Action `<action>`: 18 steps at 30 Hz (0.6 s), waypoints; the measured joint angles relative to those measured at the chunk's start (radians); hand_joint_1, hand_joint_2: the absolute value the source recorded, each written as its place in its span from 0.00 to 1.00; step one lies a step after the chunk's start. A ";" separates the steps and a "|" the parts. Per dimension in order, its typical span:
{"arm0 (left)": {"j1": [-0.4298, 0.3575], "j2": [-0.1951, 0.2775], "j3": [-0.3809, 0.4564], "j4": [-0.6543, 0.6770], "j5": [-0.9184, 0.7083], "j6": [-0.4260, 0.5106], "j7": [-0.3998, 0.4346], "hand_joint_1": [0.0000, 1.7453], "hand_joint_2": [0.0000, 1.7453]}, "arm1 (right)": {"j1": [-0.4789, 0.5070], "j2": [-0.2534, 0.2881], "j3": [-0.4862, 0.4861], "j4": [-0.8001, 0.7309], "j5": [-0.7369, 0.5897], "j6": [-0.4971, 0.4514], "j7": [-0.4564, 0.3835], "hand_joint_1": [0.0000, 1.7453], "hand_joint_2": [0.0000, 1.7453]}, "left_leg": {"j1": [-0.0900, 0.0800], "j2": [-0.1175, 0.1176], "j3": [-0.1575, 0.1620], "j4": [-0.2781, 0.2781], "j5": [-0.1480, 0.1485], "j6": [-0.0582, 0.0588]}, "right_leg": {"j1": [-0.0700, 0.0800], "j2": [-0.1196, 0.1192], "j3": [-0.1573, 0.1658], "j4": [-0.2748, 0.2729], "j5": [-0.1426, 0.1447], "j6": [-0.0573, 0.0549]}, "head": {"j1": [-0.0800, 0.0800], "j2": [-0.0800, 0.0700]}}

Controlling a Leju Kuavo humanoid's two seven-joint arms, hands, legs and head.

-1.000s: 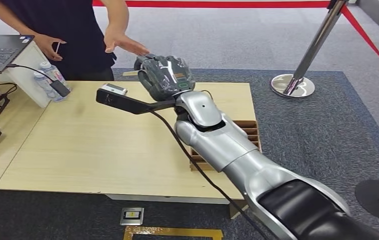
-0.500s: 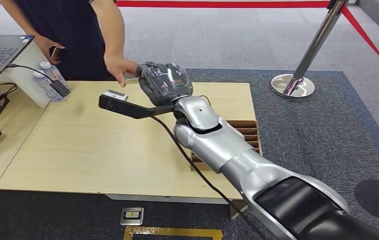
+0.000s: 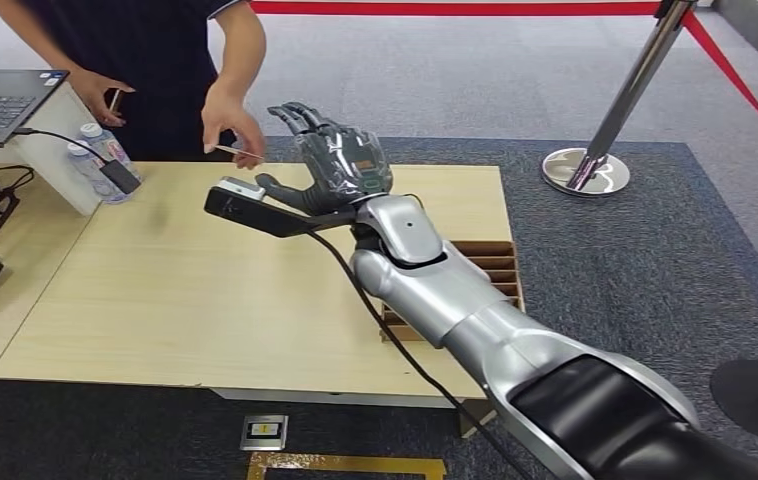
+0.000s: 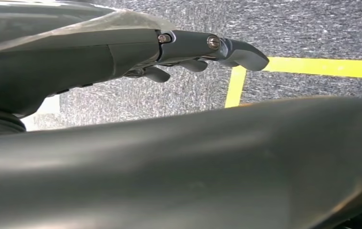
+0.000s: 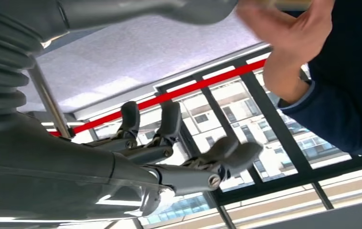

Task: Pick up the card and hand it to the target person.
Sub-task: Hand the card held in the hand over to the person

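Card pinched in person's hand; right hand spread wide above counter, holding nothing. Left hand hangs, fingers loose, nothing held.

Bright even light, wrist foregrounds blurred

**Colours and patterns on view**

We list: pale wood-grain table; silver arm ending in a dark grey right hand; tan card; person's navy top; red barrier tape; chrome post; speckled grey carpet; yellow floor tape.
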 joint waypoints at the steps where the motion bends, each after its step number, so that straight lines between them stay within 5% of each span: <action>1: 0.000 0.000 0.000 0.000 0.004 0.002 0.000 0.00 0.00 | 0.011 -0.005 -0.002 -0.016 -0.005 -0.003 -0.004 0.00 0.00 | 0.000 0.000 0.000 0.000 0.000 0.000 | 0.000 0.000 0.000 0.000 0.000 0.000 | 0.000 0.000; 9: 0.005 0.000 0.002 0.000 0.032 0.009 0.000 0.00 0.00 | 0.227 -0.104 -0.035 -0.302 -0.027 -0.067 -0.023 0.00 0.00 | 0.000 0.000 0.000 0.000 0.000 0.000 | 0.000 0.000 0.000 -0.001 0.000 0.000 | 0.000 0.000; 18: 0.015 0.000 0.009 0.000 0.049 0.009 -0.008 0.00 0.00 | 0.706 -0.221 -0.187 -0.880 -0.102 -0.140 -0.101 0.00 0.00 | 0.000 -0.001 -0.002 0.000 -0.003 0.001 | 0.000 0.000 -0.002 -0.002 -0.001 0.000 | 0.000 0.000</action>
